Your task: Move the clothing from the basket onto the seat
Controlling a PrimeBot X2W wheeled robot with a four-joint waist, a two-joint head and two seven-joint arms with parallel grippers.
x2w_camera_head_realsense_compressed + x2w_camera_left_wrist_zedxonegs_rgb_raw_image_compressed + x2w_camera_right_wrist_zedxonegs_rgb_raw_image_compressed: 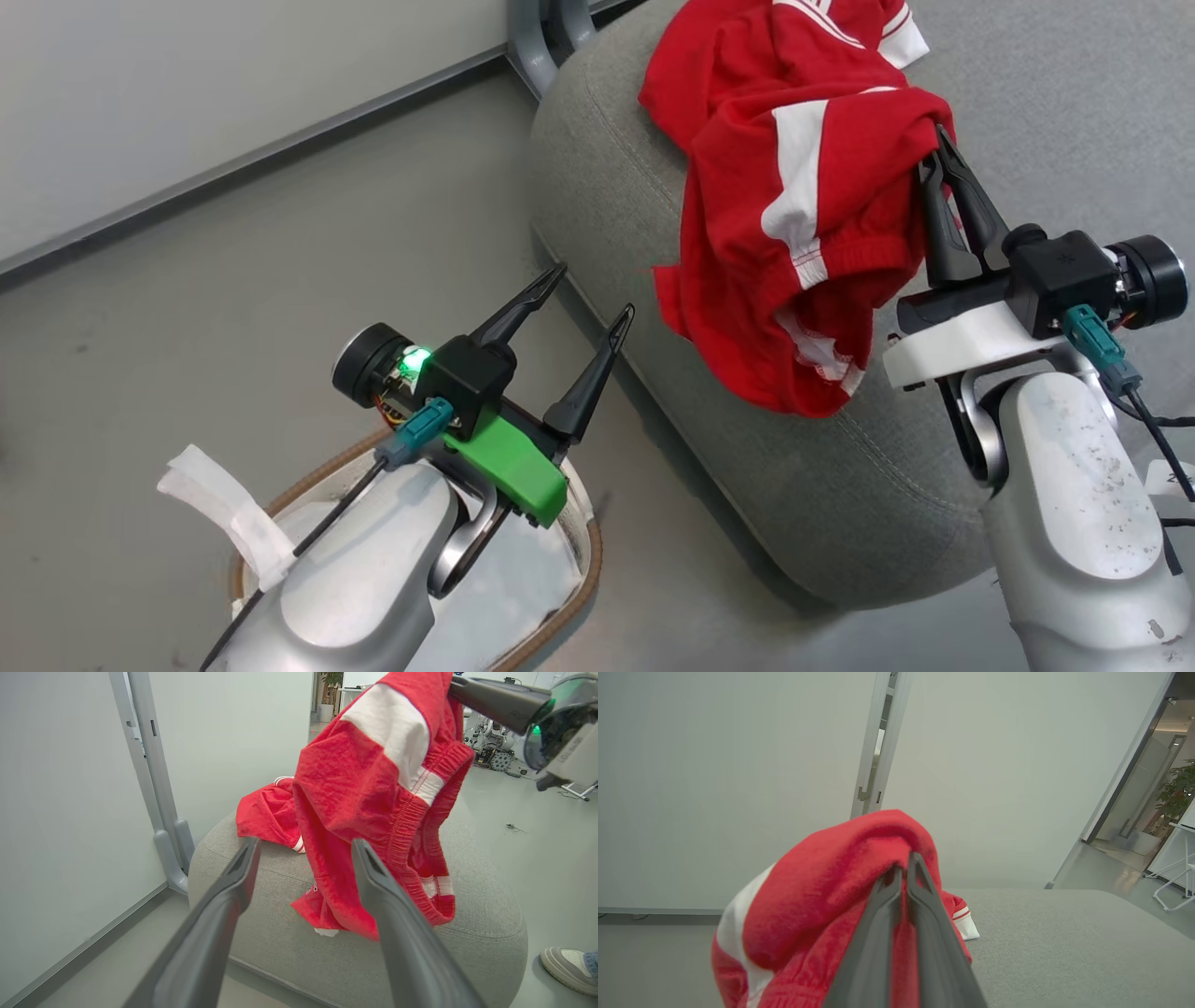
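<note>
Pale wall and smooth grey floor frame the scene, and the seat (pixel 635 233) bulks up ahead of both arms. Red shorts (pixel 794 215) with white side stripes hang from the right gripper (pixel 938 140). Its two fingers are pressed together on a fold of fabric near the elastic waistband. The cloth droops below the fingertips, and its lower folds appear to brush the seat's rounded edge. Just beyond the tips, another part of the shorts lies on the cushion. The left gripper (pixel 594 291) holds nothing: its fingers stand spread wide and point toward the hanging shorts. The basket (pixel 590 560) sits beneath its wrist, with a white liner (pixel 523 579) showing inside. A person's shoe (pixel 567 963) rests on the floor beyond the seat. The shorts look light, limp and slightly textured, so they should sag and drape rather than slide out of a pinch. The gathered waistband seems the surest place to take hold, being the thickest part.
</note>
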